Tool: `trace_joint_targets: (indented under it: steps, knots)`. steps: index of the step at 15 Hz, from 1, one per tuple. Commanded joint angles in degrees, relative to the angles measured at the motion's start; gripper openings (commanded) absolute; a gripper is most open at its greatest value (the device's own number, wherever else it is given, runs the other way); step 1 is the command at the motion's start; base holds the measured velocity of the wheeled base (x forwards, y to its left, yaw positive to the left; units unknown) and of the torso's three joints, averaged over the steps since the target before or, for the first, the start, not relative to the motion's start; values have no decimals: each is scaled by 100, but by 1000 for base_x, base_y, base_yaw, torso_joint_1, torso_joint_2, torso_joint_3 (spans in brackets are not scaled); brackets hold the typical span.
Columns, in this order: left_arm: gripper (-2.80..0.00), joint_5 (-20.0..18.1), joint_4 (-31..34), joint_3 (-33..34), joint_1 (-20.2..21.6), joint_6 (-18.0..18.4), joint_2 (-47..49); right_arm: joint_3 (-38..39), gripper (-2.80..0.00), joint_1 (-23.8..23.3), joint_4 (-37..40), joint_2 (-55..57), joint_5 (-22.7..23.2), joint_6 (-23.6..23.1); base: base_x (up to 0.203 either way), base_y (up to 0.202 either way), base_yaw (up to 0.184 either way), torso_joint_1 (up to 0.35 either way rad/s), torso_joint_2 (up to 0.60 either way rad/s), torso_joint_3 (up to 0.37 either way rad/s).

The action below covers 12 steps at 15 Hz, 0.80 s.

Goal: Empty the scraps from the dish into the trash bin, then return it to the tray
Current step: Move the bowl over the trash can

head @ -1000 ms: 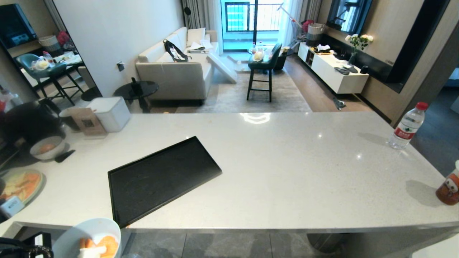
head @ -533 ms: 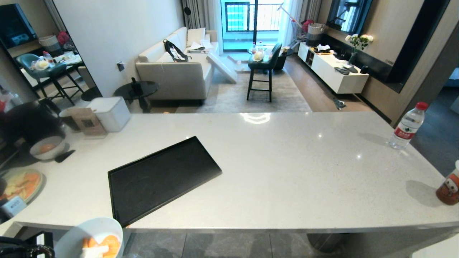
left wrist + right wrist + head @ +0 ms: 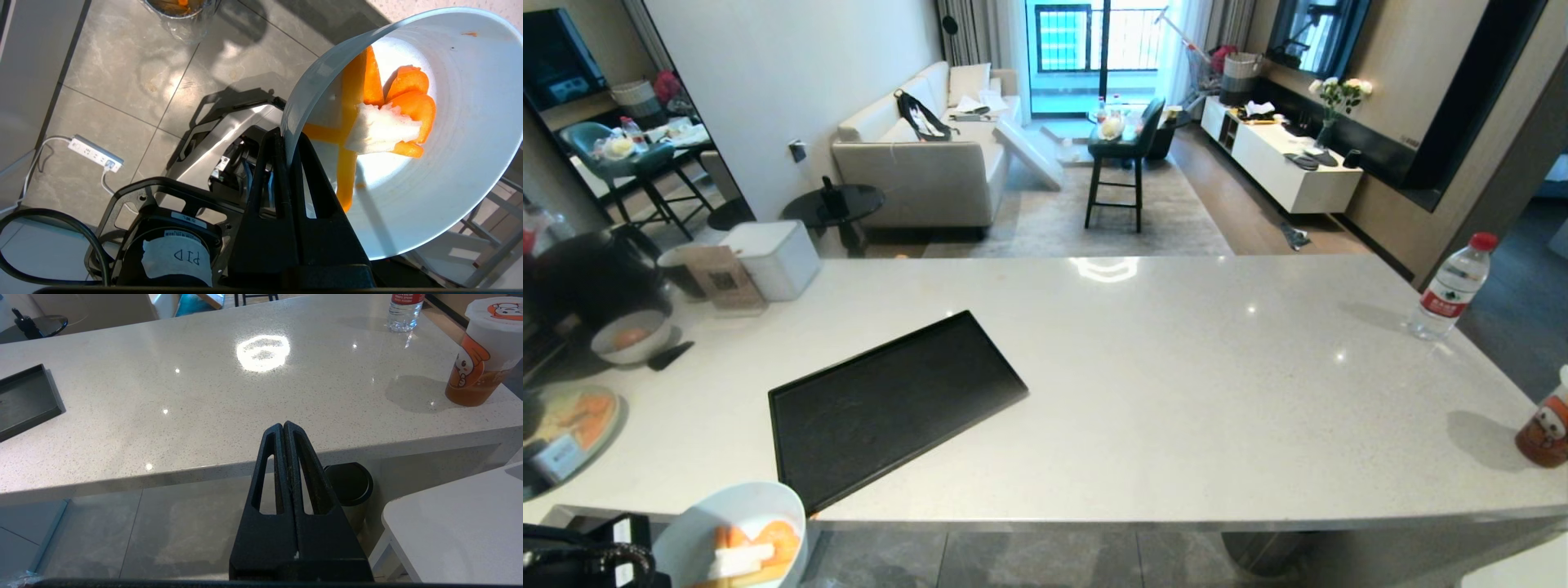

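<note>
My left gripper (image 3: 286, 139) is shut on the rim of the dish (image 3: 449, 183), a pale blue-white bowl held in the air off the counter's near left corner. Orange and whitish scraps (image 3: 392, 118) lie inside it. In the head view the dish (image 3: 698, 523) and its scraps (image 3: 752, 547) show at the bottom left, with the left gripper (image 3: 645, 543) beside them. The trash bin (image 3: 179, 12) stands on the floor ahead, orange pieces inside its clear liner. The black tray (image 3: 890, 408) lies empty on the counter. My right gripper (image 3: 284, 426) is shut on nothing, in front of the counter's edge.
A greyish bowl with orange food (image 3: 629, 336) and a green plate (image 3: 576, 420) sit at the counter's left end. A water bottle (image 3: 1454, 286) and an orange drink cup (image 3: 1547, 425) stand at the right. A black-topped steel cylinder (image 3: 349, 486) is under the counter. A power strip (image 3: 96, 153) lies on the floor.
The dish in my left gripper has moved slightly in the head view. The right arm has not moved.
</note>
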Motion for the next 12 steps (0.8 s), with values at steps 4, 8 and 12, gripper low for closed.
trace_joint_targets:
  steps: [4,8,12]
  knots:
    - [-280,-41,9,75,-62,-25,74,0,-280,1,-2,-2,-2,3,0,0,0,0,0,0]
    - [-280,-39,8,122,-62,-28,56,0,-280,1,-2,-2,-2,3,0,0,0,0,0,0]
    - [-280,-30,17,148,-62,-22,47,0,-280,1,-2,6,-2,3,0,0,0,0,0,0]
